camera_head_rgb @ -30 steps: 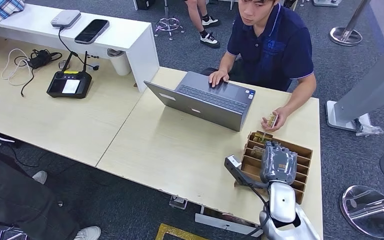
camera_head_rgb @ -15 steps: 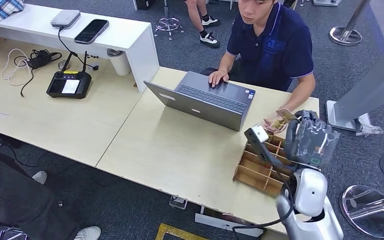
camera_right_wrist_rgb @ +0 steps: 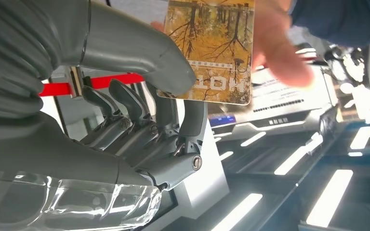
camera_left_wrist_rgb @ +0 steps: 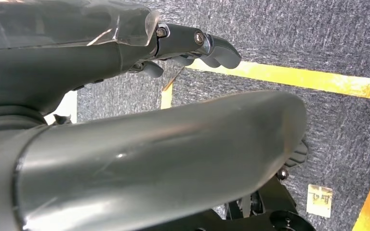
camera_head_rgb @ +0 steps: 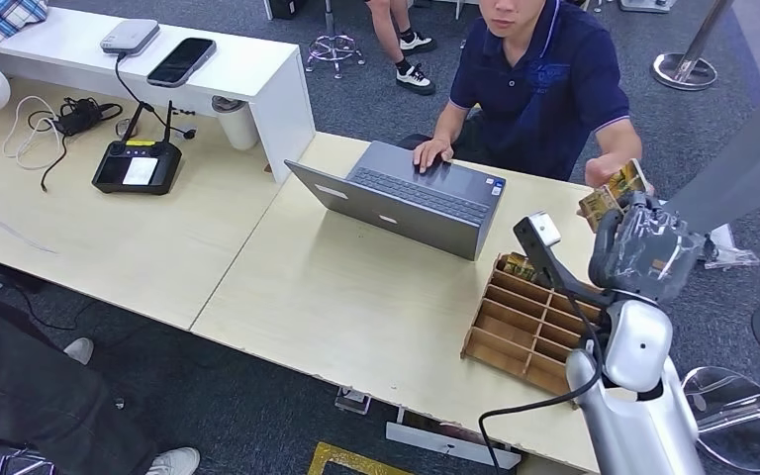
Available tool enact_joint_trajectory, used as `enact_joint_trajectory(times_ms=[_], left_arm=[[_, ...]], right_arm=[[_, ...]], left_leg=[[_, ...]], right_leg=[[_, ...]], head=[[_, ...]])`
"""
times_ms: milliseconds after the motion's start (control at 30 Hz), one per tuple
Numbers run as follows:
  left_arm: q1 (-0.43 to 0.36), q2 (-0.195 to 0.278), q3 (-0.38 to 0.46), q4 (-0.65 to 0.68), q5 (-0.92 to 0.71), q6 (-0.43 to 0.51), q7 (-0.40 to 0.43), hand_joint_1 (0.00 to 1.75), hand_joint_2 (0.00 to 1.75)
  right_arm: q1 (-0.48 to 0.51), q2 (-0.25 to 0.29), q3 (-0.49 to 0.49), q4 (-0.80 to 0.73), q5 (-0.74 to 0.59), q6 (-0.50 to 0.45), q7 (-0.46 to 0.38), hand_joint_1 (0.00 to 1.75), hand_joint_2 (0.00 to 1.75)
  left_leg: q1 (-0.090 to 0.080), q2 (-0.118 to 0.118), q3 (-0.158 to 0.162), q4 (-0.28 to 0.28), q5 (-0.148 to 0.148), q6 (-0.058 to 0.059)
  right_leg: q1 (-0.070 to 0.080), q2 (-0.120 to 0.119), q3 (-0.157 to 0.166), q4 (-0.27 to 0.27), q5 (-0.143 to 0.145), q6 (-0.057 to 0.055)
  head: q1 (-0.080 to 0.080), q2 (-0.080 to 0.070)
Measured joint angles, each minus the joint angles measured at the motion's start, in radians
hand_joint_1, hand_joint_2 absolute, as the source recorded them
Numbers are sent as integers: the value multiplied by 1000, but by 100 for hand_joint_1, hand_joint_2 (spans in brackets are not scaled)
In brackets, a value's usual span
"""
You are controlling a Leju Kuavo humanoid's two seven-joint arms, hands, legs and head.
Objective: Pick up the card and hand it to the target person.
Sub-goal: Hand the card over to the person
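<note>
The right hand (camera_head_rgb: 641, 247) is holding the card (camera_right_wrist_rgb: 211, 48) up at the far right of the surface (camera_head_rgb: 356, 297), above the wooden slotted tray (camera_head_rgb: 529, 322). In the right wrist view the thumb (camera_right_wrist_rgb: 139, 48) is pressing the card against a dark finger (camera_right_wrist_rgb: 192, 115), while the other fingers are curling loosely beside it. The seated person's hand (camera_right_wrist_rgb: 277, 48) is gripping the card's opposite edge. The left hand (camera_left_wrist_rgb: 197, 45) is hanging over the carpet, fingers loosely bent, holding nothing.
</note>
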State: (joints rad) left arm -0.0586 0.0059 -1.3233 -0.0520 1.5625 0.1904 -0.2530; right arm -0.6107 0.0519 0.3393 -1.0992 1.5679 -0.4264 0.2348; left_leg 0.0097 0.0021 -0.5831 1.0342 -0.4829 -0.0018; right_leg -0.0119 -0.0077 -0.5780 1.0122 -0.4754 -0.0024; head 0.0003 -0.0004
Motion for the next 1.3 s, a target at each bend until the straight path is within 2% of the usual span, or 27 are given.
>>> enact_joint_trajectory(times_ms=[67,100,133,367,633,733,867,933,1100,1300], left_arm=[[-2,2,-1,-2,0,0,0,0,0],[-2,4,-2,-2,1,0,0,0,0],[-3,4,-3,-3,2,0,0,0,0],[-4,6,-5,-4,7,1,0,0,0],[-3,5,-5,-5,7,3,0,0,0],[-3,4,-5,-5,7,4,0,0,0],[-3,3,-5,-5,8,4,4,0,0],[-2,2,-5,-5,8,4,4,0,0],[2,-2,-5,-5,8,2,3,0,0],[6,-4,-5,-5,8,2,1,0,0]], right_arm=[[-17,0,0,42,0,0,17,35,175],[-25,0,0,65,0,-1,25,9,175],[-32,0,0,86,0,-2,34,0,175],[-38,0,-9,156,0,-55,41,0,175],[52,1,-41,75,-28,-63,-19,0,175],[111,14,-60,10,-197,-4,-109,0,175],[199,40,-85,-77,-594,161,-250,0,175],[237,47,-93,-109,-737,209,-293,0,175],[326,49,-113,-172,-942,254,-341,0,175],[437,48,-118,-245,-1050,251,-346,0,175]], left_leg=[[0,0,0,0,0,0],[0,0,0,0,0,0],[0,0,0,0,0,0],[0,0,0,0,0,0],[0,0,0,0,0,0],[0,0,0,0,0,0],[0,0,0,0,0,0],[0,0,0,0,0,0],[0,0,0,0,-1,0],[0,0,-1,0,-1,0]], right_leg=[[0,0,0,0,0,0],[0,0,0,0,0,0],[0,0,0,0,0,0],[0,0,0,0,0,0],[0,0,0,0,0,0],[0,0,0,0,0,0],[0,0,0,0,0,0],[0,-1,-1,0,0,0],[0,0,0,0,-1,0],[0,0,-1,-1,-1,0]], head=[[0,0],[0,0],[0,0],[0,0],[0,0],[0,0],[0,0],[0,0],[0,0],[0,0]])
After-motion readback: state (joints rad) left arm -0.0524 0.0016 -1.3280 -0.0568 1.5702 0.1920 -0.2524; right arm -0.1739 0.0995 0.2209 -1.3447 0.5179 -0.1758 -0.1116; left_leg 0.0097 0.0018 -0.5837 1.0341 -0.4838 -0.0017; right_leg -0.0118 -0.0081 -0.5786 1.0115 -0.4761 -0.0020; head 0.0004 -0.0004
